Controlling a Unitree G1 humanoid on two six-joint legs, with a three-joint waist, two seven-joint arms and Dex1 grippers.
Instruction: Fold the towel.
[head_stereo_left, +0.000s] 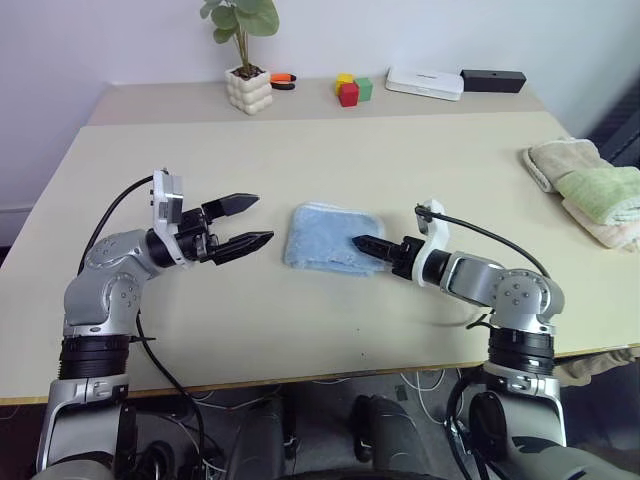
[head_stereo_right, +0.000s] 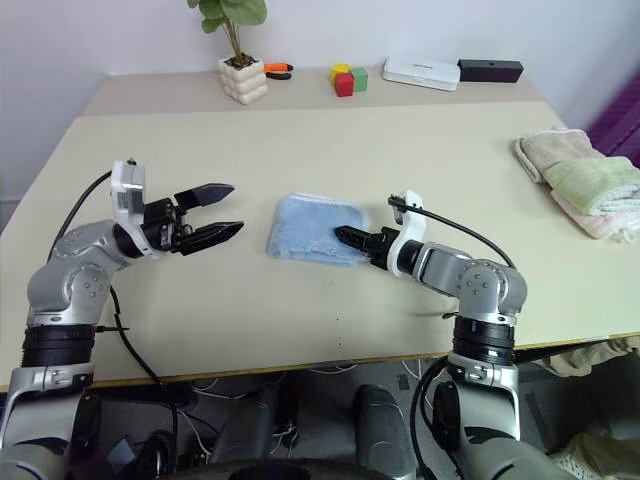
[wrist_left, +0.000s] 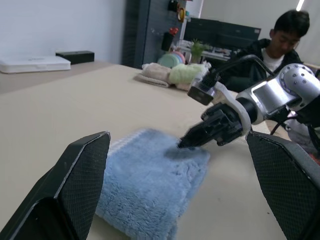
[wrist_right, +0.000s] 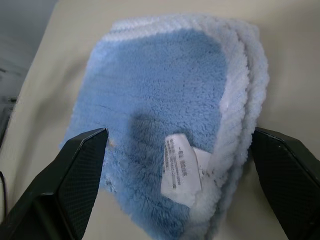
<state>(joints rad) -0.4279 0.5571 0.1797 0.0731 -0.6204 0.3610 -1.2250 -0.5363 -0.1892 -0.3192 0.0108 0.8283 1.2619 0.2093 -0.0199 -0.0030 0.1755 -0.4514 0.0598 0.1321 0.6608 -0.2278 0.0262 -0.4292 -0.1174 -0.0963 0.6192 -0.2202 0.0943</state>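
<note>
Two grippers flanked the towel (head_stereo_left: 333, 238), which lay folded into a small bundle mid-table (head_stereo_left: 300, 150). We found the right gripper (head_stereo_left: 366, 243) nearer, fingers apart, tips just over the towel's right edge, holding nothing. The left gripper (head_stereo_left: 243, 222), fingers also spread and empty, stood apart to the left, pointing toward it. We judged the folding largely complete; the bundle's longer side ran left to right.

The left gripper (head_stereo_left: 247, 222) is held level with its fingers spread wide, aimed toward the right gripper (head_stereo_left: 358, 242), which is angled slightly downward, fingers parted.
</note>
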